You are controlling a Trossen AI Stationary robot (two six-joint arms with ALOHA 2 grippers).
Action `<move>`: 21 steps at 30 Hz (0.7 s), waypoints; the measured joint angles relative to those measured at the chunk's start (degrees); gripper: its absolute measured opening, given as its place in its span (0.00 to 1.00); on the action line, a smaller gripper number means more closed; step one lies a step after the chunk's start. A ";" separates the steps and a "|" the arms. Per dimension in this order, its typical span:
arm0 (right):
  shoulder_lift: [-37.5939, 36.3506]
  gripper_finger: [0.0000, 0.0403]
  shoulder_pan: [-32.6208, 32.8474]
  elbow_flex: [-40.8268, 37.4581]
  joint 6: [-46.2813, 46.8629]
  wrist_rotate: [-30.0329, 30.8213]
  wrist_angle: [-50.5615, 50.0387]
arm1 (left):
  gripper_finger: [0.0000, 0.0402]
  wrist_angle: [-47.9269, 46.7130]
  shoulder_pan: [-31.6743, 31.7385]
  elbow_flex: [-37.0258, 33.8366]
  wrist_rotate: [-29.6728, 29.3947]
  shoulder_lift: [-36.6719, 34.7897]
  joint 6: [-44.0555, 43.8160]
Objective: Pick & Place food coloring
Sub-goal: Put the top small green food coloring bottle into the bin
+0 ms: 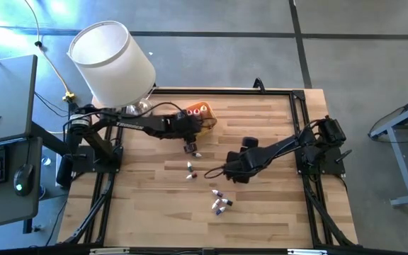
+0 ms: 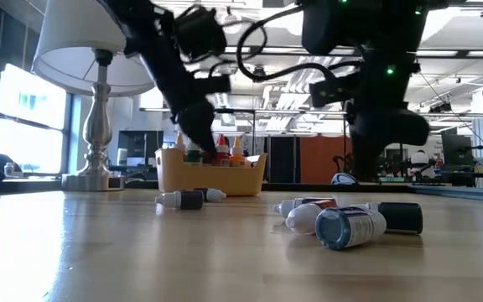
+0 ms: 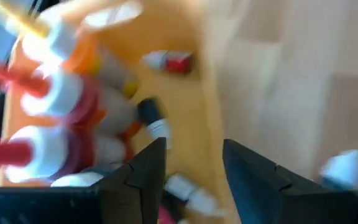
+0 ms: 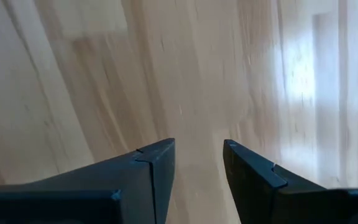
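The food coloring bottles are split between two places. Several stand or lie in the orange tray (image 1: 202, 113) (image 3: 104, 106), and several lie loose on the wood, among them one near the tray (image 1: 197, 154) and a cluster toward the near edge (image 1: 221, 204) (image 2: 350, 225). My left gripper (image 1: 192, 140) (image 3: 194, 168) hangs open over the tray's near wall, holding nothing. A small white-capped bottle (image 3: 188, 190) lies in the tray just below its fingers. My right gripper (image 1: 227, 172) (image 4: 197, 162) stands open over bare wood beside the loose bottles.
A table lamp with a white shade (image 1: 112, 53) (image 2: 90, 42) stands at the far left corner, to the left of the tray. A black frame rail (image 1: 225, 91) runs round the tabletop. Bare wood lies to the near left and near right.
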 joint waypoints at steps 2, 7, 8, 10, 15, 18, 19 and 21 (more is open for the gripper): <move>0.00 0.32 -0.30 0.00 0.00 0.38 1.86 | 0.39 -1.34 -2.39 2.54 0.03 0.00 -0.14; 0.00 0.32 -1.24 0.00 0.00 1.39 3.75 | 0.39 -9.99 -8.42 9.87 0.88 -0.07 1.44; 0.00 0.32 -1.37 0.00 0.09 0.64 3.93 | 0.39 -11.06 -9.61 10.82 1.48 -0.09 1.74; 0.00 0.32 -1.61 0.00 0.33 -2.26 3.95 | 0.39 -13.77 -11.92 12.11 1.19 -0.09 1.83; 0.00 0.32 -1.34 0.00 0.48 -7.68 3.90 | 0.39 -26.92 -16.46 15.18 -5.33 -0.09 -0.42; -0.62 0.32 -0.45 0.00 2.18 -8.27 2.07 | 0.39 -37.51 -18.46 16.74 -6.87 -0.27 -5.53; -1.31 0.32 0.05 0.00 3.27 -8.27 1.09 | 0.39 -40.23 -19.11 16.80 -6.93 -0.83 -7.11; -3.11 0.32 1.20 0.00 5.92 -7.83 -0.50 | 0.39 -44.19 -20.55 16.20 -7.43 -2.37 -8.94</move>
